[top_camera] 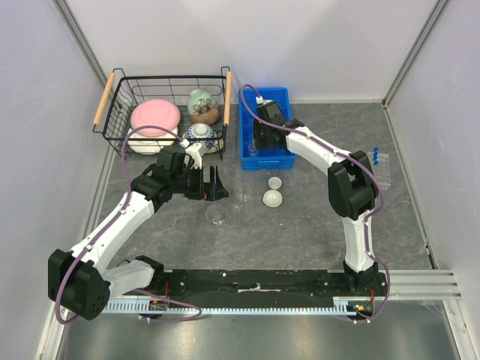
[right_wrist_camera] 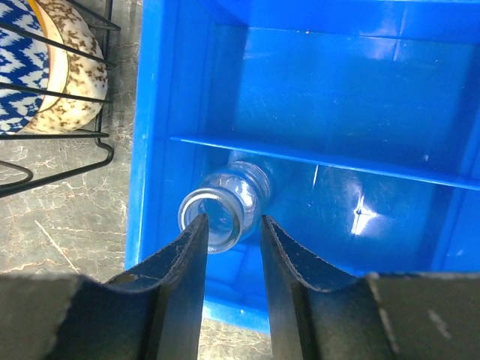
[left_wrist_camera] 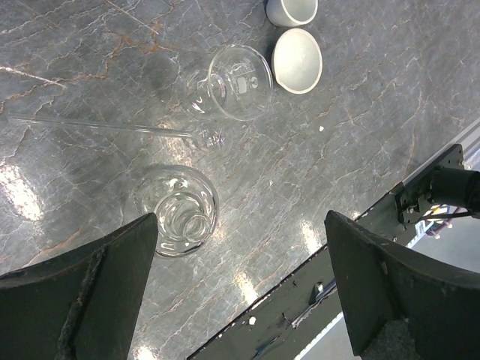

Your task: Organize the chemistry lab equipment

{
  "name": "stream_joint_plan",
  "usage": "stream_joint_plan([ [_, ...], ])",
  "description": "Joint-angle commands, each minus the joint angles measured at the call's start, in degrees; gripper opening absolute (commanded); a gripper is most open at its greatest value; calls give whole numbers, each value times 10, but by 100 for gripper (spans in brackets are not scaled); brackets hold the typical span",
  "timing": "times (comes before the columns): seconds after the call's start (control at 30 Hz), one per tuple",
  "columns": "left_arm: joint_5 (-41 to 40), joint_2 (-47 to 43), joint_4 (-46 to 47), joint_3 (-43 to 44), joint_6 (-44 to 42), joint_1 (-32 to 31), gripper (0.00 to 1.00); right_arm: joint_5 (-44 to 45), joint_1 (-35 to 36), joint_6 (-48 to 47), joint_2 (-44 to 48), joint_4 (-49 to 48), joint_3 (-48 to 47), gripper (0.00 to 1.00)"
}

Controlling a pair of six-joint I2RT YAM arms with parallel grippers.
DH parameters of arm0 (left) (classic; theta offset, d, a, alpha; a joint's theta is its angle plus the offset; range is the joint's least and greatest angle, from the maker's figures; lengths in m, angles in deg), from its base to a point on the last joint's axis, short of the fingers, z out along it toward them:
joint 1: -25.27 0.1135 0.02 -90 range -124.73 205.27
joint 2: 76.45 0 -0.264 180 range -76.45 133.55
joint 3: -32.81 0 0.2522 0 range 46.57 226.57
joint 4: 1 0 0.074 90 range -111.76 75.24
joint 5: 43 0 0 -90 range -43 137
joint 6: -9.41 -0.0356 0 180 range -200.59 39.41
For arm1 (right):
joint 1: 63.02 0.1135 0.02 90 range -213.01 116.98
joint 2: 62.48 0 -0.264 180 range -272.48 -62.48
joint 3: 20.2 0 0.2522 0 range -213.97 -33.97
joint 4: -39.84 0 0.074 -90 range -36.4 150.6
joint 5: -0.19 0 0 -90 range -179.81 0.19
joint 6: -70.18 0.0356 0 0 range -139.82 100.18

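Observation:
My right gripper (right_wrist_camera: 232,225) is down in the near compartment of the blue bin (right_wrist_camera: 161,112) and is opening at the neck of a clear glass flask (right_wrist_camera: 247,184), whose mouth faces the camera. In the top view the right gripper (top_camera: 258,147) is over the bin (top_camera: 279,97). My left gripper (left_wrist_camera: 240,300) is open and empty above the table; it also shows in the top view (top_camera: 204,184). Below it stands an upright round flask (left_wrist_camera: 178,210). A second flask (left_wrist_camera: 234,81) lies beside a glass rod (left_wrist_camera: 97,125). Two white dishes (left_wrist_camera: 297,60) (left_wrist_camera: 292,9) sit beyond.
A black wire basket (top_camera: 124,124) at the back left holds pink, white and patterned crockery. A rack of blue-capped tubes (top_camera: 379,166) stands at the right, by the right arm's elbow. The arms' black base rail (top_camera: 262,281) runs along the near edge.

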Motion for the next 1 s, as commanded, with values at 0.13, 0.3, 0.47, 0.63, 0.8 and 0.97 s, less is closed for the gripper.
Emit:
stream_joint_plan([
  [0.13,14,-3,21,-1,-15,3,99,50,24,-25,125,22,32,43],
  [0.3,13,-4,21,-1,-14,3,99,43,50,-33,193,33,92,46],
  [0.47,8,-7,21,-1,-14,3,99,26,86,-33,235,52,154,48],
  [0.63,12,-17,22,-2,-13,3,100,27,115,-18,237,40,198,48],
  [0.8,11,-32,28,-8,-10,3,100,16,126,-5,221,18,227,47],
  [0.97,10,-37,29,-9,-10,3,100,15,136,-1,206,13,229,47],
])
